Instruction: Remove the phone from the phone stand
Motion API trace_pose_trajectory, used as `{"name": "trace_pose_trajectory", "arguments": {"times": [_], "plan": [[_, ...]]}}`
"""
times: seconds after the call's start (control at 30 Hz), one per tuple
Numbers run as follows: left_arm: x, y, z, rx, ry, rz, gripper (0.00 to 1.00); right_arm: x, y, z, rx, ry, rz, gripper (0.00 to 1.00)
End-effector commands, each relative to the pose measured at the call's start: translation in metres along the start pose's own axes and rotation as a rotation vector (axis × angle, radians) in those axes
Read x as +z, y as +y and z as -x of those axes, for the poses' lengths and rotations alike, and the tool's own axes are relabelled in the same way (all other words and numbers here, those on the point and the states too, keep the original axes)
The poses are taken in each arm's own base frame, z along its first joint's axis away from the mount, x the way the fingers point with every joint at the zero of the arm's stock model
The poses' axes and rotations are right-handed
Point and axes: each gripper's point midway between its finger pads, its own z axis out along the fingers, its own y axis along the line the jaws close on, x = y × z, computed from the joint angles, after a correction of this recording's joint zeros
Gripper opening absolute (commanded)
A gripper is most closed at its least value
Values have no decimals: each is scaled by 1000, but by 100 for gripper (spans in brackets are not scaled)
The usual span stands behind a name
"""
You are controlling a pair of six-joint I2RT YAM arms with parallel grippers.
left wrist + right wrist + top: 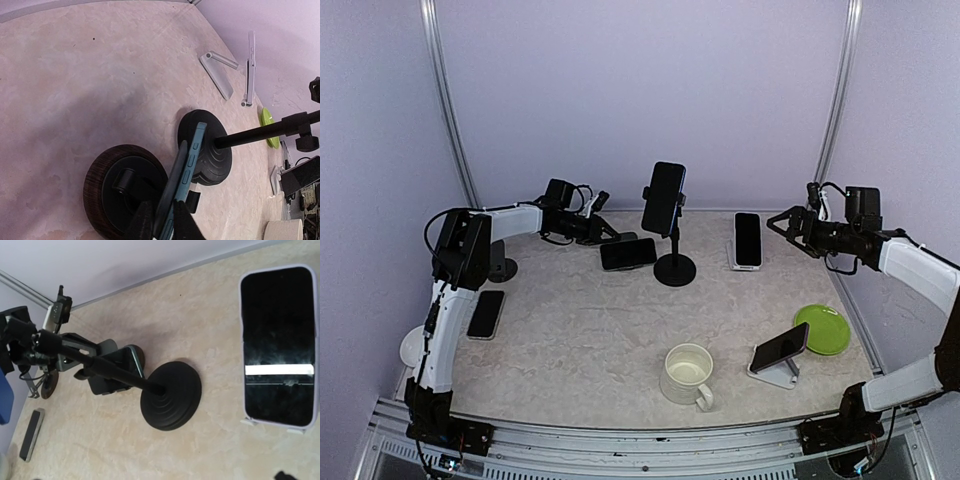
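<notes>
Well left of the left fingers, a flat phone (486,313) lies on the table (580,330). The left gripper (600,232) is closed to a narrow gap on the phone (189,157). In the wrist view its fingers (141,220) press the two faces, and the phone stands edge-on between them with its blue side and buttons showing. Just behind the fingers sits the stand (92,185), a wood-rimmed disc with a black pad and peg. The phone leans right by it, but whether it still rests on the stand cannot be told. Just right of these fingers is the pole stand (674,268), its ribbed black base touching nothing, with a second phone (663,197) clamped upright at its top. Nearer the arm bases, between the two grippers, stands a mug (688,373). Just left of the right fingers a cased phone (277,345) leans in a white holder (747,266), screen dark. The right gripper (782,226) hovers beside it with fingers spread wide, holding nothing — its own camera barely shows them. Below those fingers, toward the near edge, a tilted phone (780,347) rests on a small cradle (775,377), with a green plate (822,329) just beside it.
</notes>
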Motion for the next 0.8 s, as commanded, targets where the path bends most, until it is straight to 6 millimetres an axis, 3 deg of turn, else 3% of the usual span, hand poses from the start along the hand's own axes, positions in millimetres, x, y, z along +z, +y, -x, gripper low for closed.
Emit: {"name": "trace_pose_trajectory", "arguments": {"times": [0.0, 0.17, 0.47, 0.63, 0.77], "plan": [[4, -11, 4, 27, -3, -44, 11, -3, 9, 7, -28, -15, 14, 100], [-3, -9, 6, 32, 2, -21, 0, -1, 9, 5, -24, -11, 22, 100], [-47, -8, 4, 34, -9, 16, 0, 0, 9, 4, -22, -12, 31, 100], [-69, 6, -10, 16, 21, 63, 0, 2, 9, 3, -12, -14, 47, 100], [-95, 30, -20, -39, 19, 119, 0, 4, 9, 3, -9, -20, 56, 100]]}}
